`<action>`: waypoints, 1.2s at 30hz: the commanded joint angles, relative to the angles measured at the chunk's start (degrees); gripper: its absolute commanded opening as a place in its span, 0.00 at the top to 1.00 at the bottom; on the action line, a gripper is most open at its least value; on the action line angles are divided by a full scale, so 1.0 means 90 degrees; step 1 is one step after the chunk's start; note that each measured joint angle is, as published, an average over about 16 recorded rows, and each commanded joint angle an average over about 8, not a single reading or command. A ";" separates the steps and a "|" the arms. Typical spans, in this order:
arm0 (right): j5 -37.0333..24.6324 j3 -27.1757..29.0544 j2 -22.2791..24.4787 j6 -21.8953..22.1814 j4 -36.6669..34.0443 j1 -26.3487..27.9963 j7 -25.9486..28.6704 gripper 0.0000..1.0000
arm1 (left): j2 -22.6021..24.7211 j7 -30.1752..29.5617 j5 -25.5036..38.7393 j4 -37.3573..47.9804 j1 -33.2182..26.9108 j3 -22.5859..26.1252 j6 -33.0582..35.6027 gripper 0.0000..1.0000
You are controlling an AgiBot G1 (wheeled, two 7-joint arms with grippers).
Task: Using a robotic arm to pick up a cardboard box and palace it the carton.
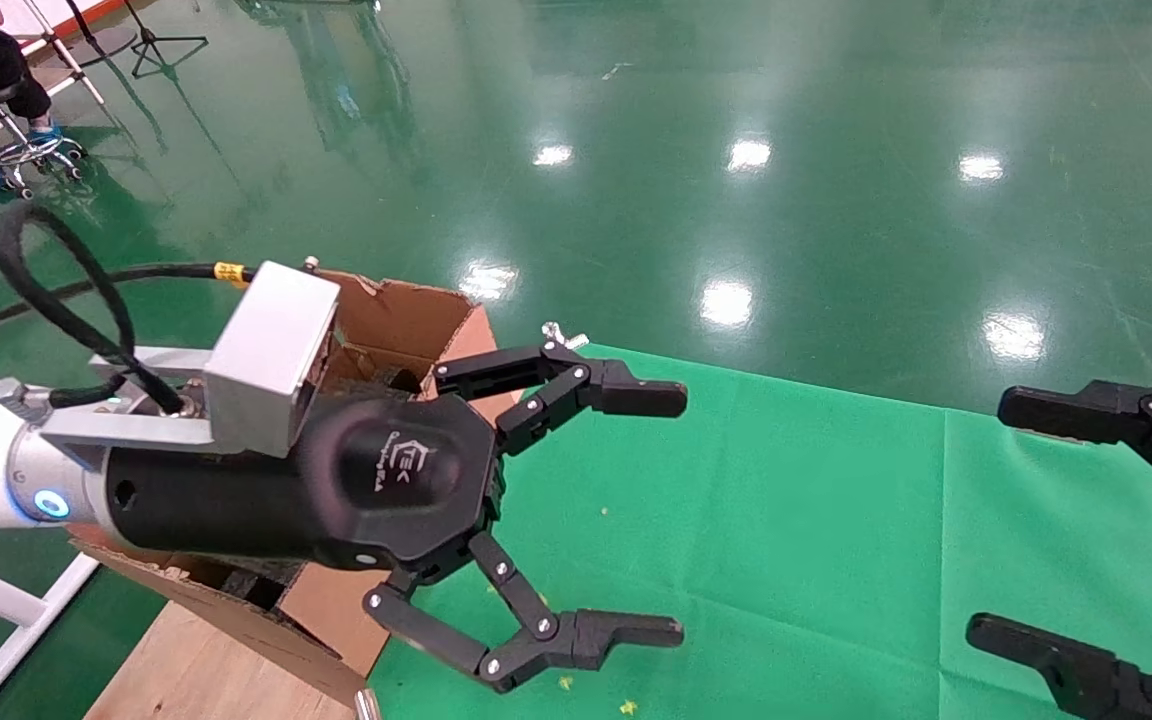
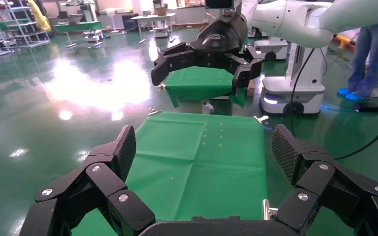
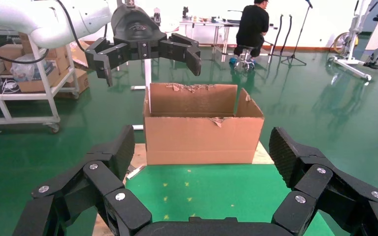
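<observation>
The left black linked two-finger tool [image 1: 671, 515] hangs wide open and empty beside the large brown corrugated carton [image 3: 202, 130] (torn flaps upright). The right tool [image 1: 1006, 520] is open wide over the green cloth-covered table [image 1: 786, 520].

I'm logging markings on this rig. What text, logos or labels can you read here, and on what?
Left pincer body: white logo with letters that look like "TEK"; the small line beside it is too blurred to read.
Yellow tag on the cable: print too small to read.
Carton: no readable print.
</observation>
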 commanded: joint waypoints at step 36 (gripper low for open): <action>0.0001 0.0000 0.0000 0.0001 -0.0001 -0.0001 0.0000 0.00 | 0.0000 -0.0011 0.0093 0.0075 -0.0055 0.0018 -0.0033 0.00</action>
